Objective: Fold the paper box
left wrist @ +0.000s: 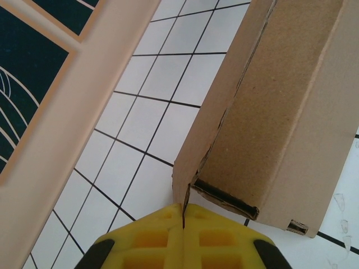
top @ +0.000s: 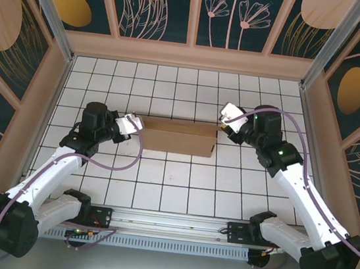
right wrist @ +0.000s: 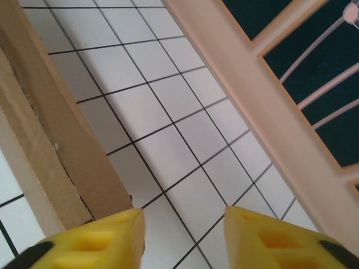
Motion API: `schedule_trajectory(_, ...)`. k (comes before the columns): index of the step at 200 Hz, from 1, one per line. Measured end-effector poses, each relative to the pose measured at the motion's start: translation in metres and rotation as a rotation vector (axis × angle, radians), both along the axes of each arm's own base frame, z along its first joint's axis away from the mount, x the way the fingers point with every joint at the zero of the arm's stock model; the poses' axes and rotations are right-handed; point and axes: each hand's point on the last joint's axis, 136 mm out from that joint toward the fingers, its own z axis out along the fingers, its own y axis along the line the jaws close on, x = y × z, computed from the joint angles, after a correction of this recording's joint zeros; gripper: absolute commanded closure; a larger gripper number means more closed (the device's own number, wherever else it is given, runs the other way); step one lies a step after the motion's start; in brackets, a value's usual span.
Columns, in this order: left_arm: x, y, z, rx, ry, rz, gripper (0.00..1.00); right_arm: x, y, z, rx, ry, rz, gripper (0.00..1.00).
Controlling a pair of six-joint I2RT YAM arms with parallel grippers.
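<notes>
The paper box [top: 176,136] lies on the white tiled desk [top: 179,194], a little beyond the middle. It is a long, low brown block running left to right between the two arms. Its top panel lies flat and its near wall stands upright along the front.

The left arm [top: 63,165] reaches in from the near left, and its jaws meet the left end of the box. In the left wrist view the two yellow pads [left wrist: 151,238] are pressed together with only a thin dark seam between them. The lower corner of a thin cardboard side flap runs down into that seam, so the left jaws are closed and pinch the edge of the flap. Just right of the flap, a narrow dark gap shows at the box end, under the top panel.

The right arm [top: 305,191] comes in from the near right and bends over the desk, and its jaws sit at the far right corner of the box. In the right wrist view its yellow fingers [right wrist: 269,238] stand well apart with bare tiles between them, so the right jaws are open and hold nothing. One finger sits just beside the end wall of the box; I cannot tell whether it touches the cardboard.

A purple cable [top: 127,161] loops over the tiles beside the left arm. Dark panels [top: 164,0] with leaf and flower patterns wall in the desk at the far side.
</notes>
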Motion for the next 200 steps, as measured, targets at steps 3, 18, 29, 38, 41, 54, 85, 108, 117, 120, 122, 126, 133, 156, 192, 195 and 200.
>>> schedule_trajectory(3, 0.0, 0.0, 0.0, 0.0, 0.0, 0.0, 1.0, 0.0, 0.0, -0.001, -0.007, -0.002, 0.017, 0.52)
schedule_trajectory(18, 0.001, 0.0, 0.001, -0.005, -0.002, 0.001, 1.0, -0.002, 0.004, -0.01, -0.033, 0.007, 0.113, 0.49)
schedule_trajectory(29, 0.001, 0.0, 0.001, -0.006, -0.001, 0.003, 1.0, -0.004, 0.003, -0.016, -0.048, 0.004, 0.186, 0.48)
schedule_trajectory(38, 0.001, -0.001, 0.0, -0.006, -0.001, 0.003, 1.0, -0.006, -0.001, -0.023, -0.055, 0.004, 0.225, 0.47)
schedule_trajectory(41, 0.001, -0.001, 0.0, -0.007, -0.001, 0.003, 1.0, -0.006, -0.003, -0.024, -0.057, 0.003, 0.233, 0.47)
schedule_trajectory(54, 0.002, -0.001, 0.001, -0.007, -0.003, 0.003, 1.0, -0.007, -0.007, -0.03, -0.063, 0.008, 0.265, 0.47)
schedule_trajectory(85, 0.0, 0.0, 0.004, -0.011, -0.019, 0.004, 1.0, -0.005, 0.0, -0.047, -0.062, 0.047, 0.338, 0.47)
schedule_trajectory(108, -0.003, 0.001, 0.004, -0.016, -0.035, 0.004, 1.0, -0.006, 0.002, -0.053, -0.058, 0.068, 0.357, 0.48)
schedule_trajectory(117, -0.004, 0.001, 0.003, -0.017, -0.038, 0.004, 1.0, -0.007, 0.003, -0.053, -0.054, 0.066, 0.362, 0.48)
schedule_trajectory(120, -0.004, 0.002, 0.003, -0.017, -0.038, 0.005, 1.0, -0.008, 0.003, -0.053, -0.053, 0.066, 0.363, 0.48)
schedule_trajectory(122, -0.004, 0.002, 0.002, -0.017, -0.038, 0.005, 1.0, -0.008, 0.003, -0.053, -0.052, 0.066, 0.364, 0.48)
schedule_trajectory(126, -0.005, 0.002, 0.002, -0.016, -0.037, 0.006, 1.0, -0.009, 0.003, -0.054, -0.052, 0.065, 0.364, 0.49)
schedule_trajectory(133, -0.005, 0.002, 0.001, -0.015, -0.035, 0.007, 1.0, -0.01, 0.003, -0.057, -0.052, 0.068, 0.363, 0.49)
schedule_trajectory(156, -0.005, 0.002, 0.001, -0.016, -0.035, 0.007, 1.0, -0.017, 0.0, -0.07, -0.05, 0.091, 0.354, 0.54)
schedule_trajectory(192, -0.003, 0.001, 0.0, -0.024, -0.021, 0.012, 1.0, -0.021, -0.003, -0.083, -0.054, 0.114, 0.335, 0.66)
schedule_trajectory(195, -0.003, 0.001, 0.0, -0.024, -0.02, 0.012, 1.0, -0.02, -0.003, -0.083, -0.058, 0.107, 0.337, 0.67)
schedule_trajectory(200, -0.003, 0.001, 0.0, -0.024, -0.018, 0.012, 1.0, -0.02, -0.003, -0.083, -0.057, 0.107, 0.332, 0.69)
